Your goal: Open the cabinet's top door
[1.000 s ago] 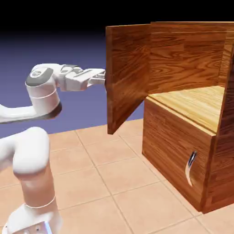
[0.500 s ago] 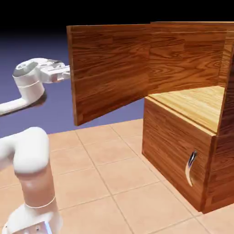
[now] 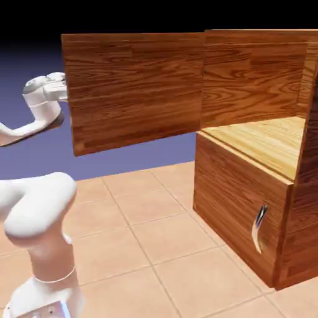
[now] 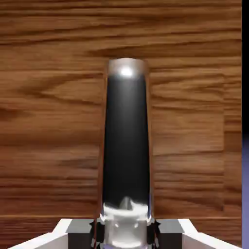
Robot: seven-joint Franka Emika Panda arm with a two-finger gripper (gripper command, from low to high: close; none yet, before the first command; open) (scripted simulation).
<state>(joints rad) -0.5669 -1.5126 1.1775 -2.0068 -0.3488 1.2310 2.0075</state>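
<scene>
The top door (image 3: 133, 90) stands swung wide, reaching out from the cabinet (image 3: 248, 155) toward nine o'clock in your exterior view, its wide grained face turned to the camera. Its hinge edge sits at the cabinet's upper front corner, near the frame's middle top. Behind it the upper compartment is exposed, pale wood shelf showing at three o'clock.

The gripper (image 4: 125, 232) meets the door's free edge at about ten o'clock of the exterior view; there you see only the white wrist, the fingers likely hidden behind the panel. In your hand view the jaws are pinched narrow on the top door's handle (image 4: 126, 146), a dark, glossy bar rising from six o'clock toward twelve, grained wood filling the frame behind it.

The lower panel (image 3: 239, 205) is closed, its curved silver handle (image 3: 259, 228) at about four o'clock. Tan tiled floor (image 3: 149, 248) lies below the door.
</scene>
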